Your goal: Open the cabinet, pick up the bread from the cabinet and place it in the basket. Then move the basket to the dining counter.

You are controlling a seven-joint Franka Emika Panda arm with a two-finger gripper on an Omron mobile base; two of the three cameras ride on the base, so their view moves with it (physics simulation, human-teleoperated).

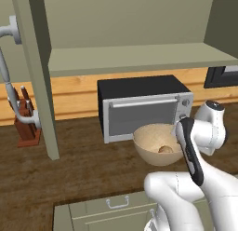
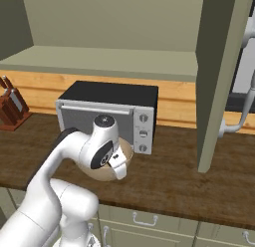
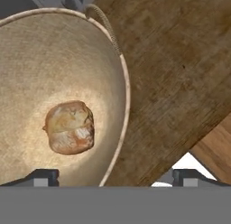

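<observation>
The cabinet stands open, its sage-green door [image 1: 39, 71] swung out at the left and its shelf [image 1: 130, 57] bare. On the wood worktop in front of the microwave sits the speckled beige basket [image 1: 142, 141], also seen as the basket [image 3: 67, 60]. The bread [image 3: 70, 127], a small tan-brown lump, lies on the basket's bottom, and shows as the bread [image 1: 165, 150] from the left. My gripper [image 3: 116, 177] hangs open just above the basket's near rim, one fingertip [image 3: 43, 177] over the inside and the other outside, holding nothing. The dining counter is out of view.
A silver and black microwave [image 1: 139, 106] stands right behind the basket. A knife block [image 1: 25, 125] is at the far left. The open right door [image 2: 219, 81] juts over the worktop [image 2: 174, 176]. Green drawers [image 1: 111, 204] run below the front edge.
</observation>
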